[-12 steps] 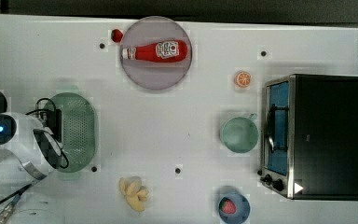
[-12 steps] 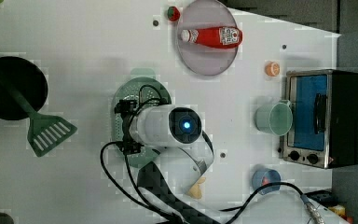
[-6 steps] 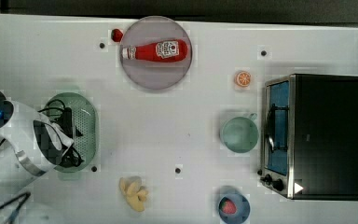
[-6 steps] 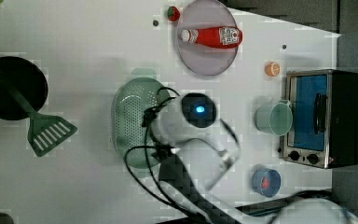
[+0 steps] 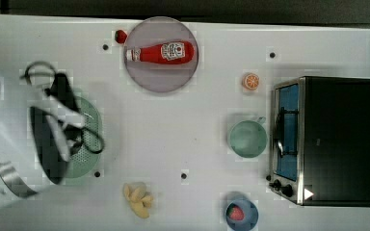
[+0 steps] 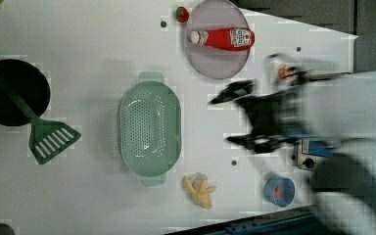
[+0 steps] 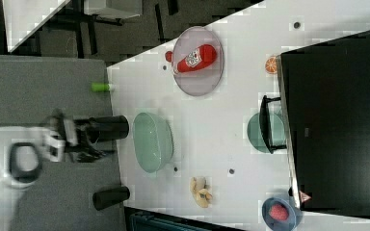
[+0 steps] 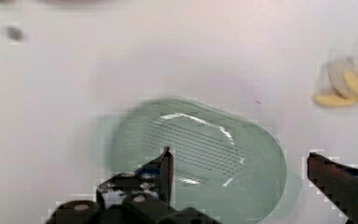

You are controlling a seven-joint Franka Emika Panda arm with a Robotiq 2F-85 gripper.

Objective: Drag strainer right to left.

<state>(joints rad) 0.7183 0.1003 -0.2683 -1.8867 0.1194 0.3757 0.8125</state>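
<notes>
The strainer is a pale green oval colander with holes, lying on the white table toward the left view's left, uncovered. In the top view the strainer lies at the left, half hidden under my arm. My gripper hangs open above the strainer, its fingers spread wide with nothing between them and clear of the rim. In the left view the blurred gripper appears to the right of the strainer. The right view shows the strainer near the table's left edge.
A plate holds a ketchup bottle. A green cup stands beside the toaster oven. An orange slice, bananas and a blue bowl lie around. A black pan and green spatula sit left.
My arm has lifted off the strainer and swung away, so the left view now shows the strainer uncovered. The strainer has stayed in place. The jaws have stayed open.
</notes>
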